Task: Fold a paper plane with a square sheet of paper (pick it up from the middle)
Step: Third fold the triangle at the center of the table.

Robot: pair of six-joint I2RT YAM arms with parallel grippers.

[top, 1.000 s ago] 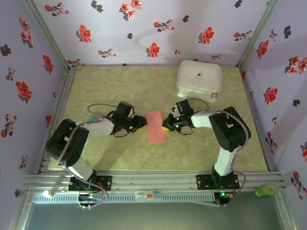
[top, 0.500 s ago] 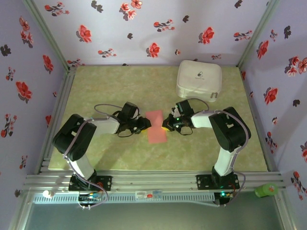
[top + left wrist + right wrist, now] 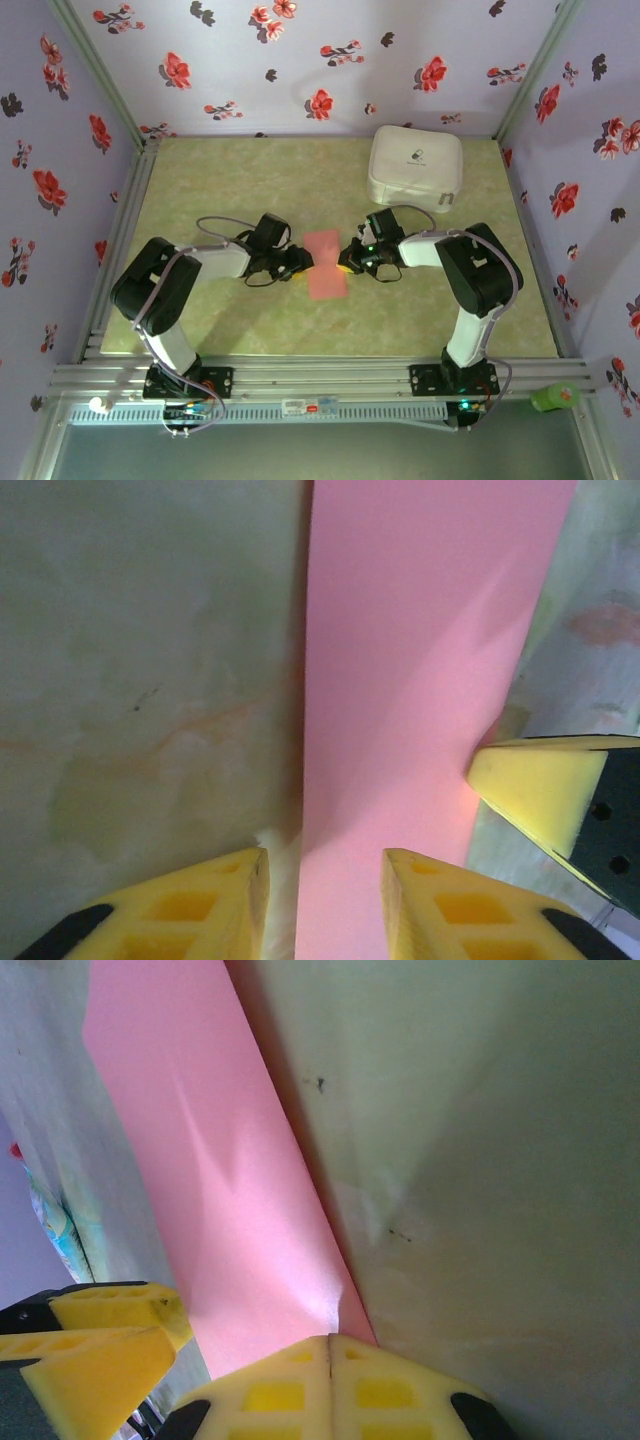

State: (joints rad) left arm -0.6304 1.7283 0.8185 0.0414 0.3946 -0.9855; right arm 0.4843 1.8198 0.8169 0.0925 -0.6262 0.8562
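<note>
The salmon-red square sheet of paper (image 3: 326, 265) lies as a narrow oblong on the table's middle, between both grippers. My left gripper (image 3: 298, 259) is at its left edge. In the left wrist view the paper (image 3: 420, 680) has its left edge running between the parted yellow fingertips of that gripper (image 3: 325, 880), which is open. My right gripper (image 3: 347, 262) is at the paper's right edge. In the right wrist view its fingertips (image 3: 330, 1345) are pressed together on the paper (image 3: 210, 1190), which puckers up toward them. The left gripper's fingers (image 3: 100, 1335) show at the lower left.
A white rounded-square case (image 3: 415, 167) stands at the back right of the green mat (image 3: 240, 190). Flowered walls close in three sides. A green object (image 3: 553, 397) sits outside the frame at the near right.
The left arm has slid right, bringing its gripper from short of the paper to the paper's left edge. The right arm and the paper have stayed put.
</note>
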